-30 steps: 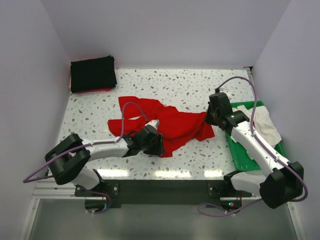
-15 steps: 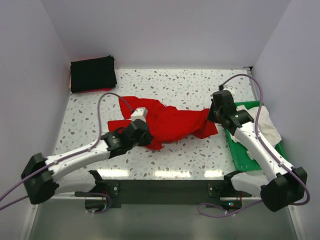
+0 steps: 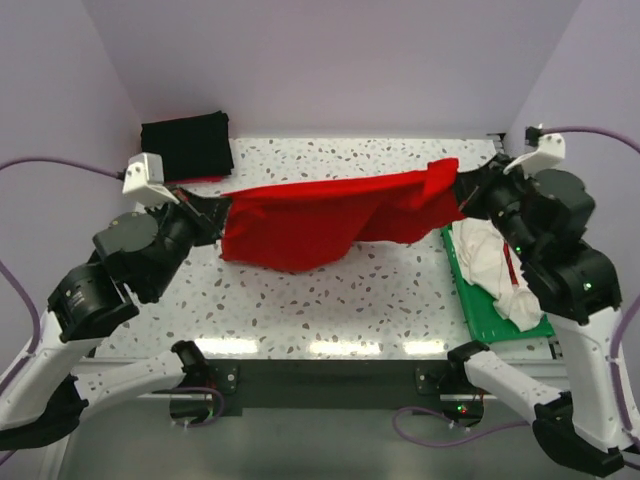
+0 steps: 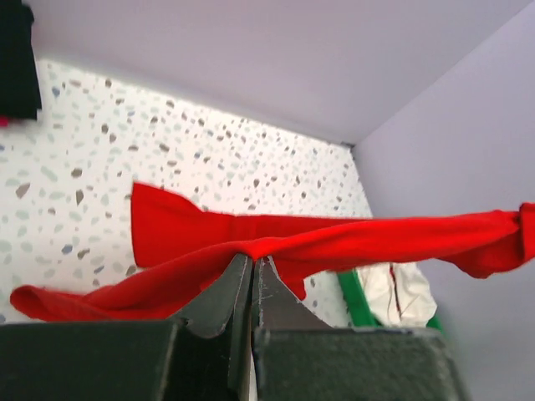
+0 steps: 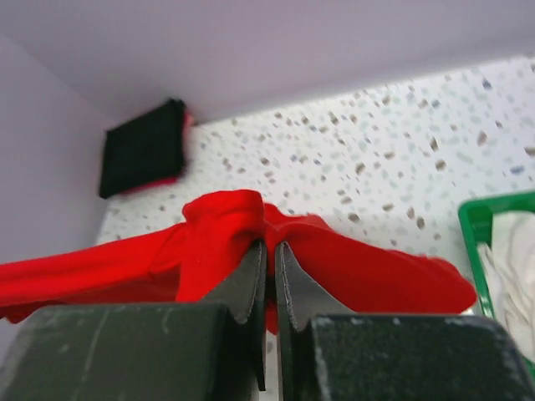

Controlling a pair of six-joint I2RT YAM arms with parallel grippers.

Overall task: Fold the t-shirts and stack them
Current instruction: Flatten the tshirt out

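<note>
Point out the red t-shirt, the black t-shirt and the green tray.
red t-shirt [image 3: 300, 225]: top view, middle of the stretched cloth.
black t-shirt [image 3: 185, 147]: top view, centre of its folded top face.
green tray [image 3: 466, 298]: top view, bare strip along its left edge.

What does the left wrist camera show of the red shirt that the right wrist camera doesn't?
Left wrist only: the left fingers shut on a fold of the red t-shirt, whose cloth runs stretched to the frame's right edge. Right wrist only: the right fingers shut on a bunched end of it, and the folded black t-shirt whole by the far wall; the left view clips it at the corner. Both: the red cloth held up over the speckled table, plus the green tray holding the whitish t-shirt.
</note>
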